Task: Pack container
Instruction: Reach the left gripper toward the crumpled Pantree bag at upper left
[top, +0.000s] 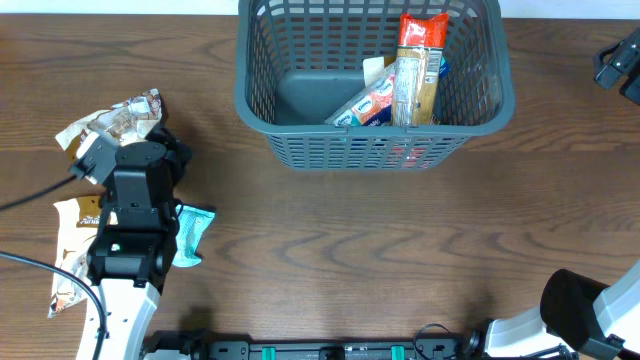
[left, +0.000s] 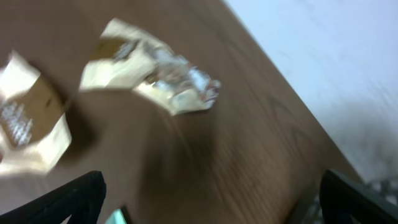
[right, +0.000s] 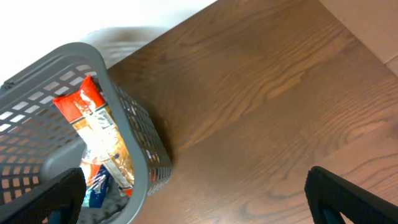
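Holding glossy packets (top: 410, 70), slotted grey container (top: 300, 150); left claw (left: 214, 202) and right claw (right: 196, 199) gape.

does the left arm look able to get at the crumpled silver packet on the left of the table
Probably yes: the left arm sits right beside the crumpled packet, its jaws stand wide open and empty, and only bare table lies between them.

left arm (top: 133, 210): black housing, white lower link | black cable (top: 30, 200) | right arm (top: 585, 312): white, black joint
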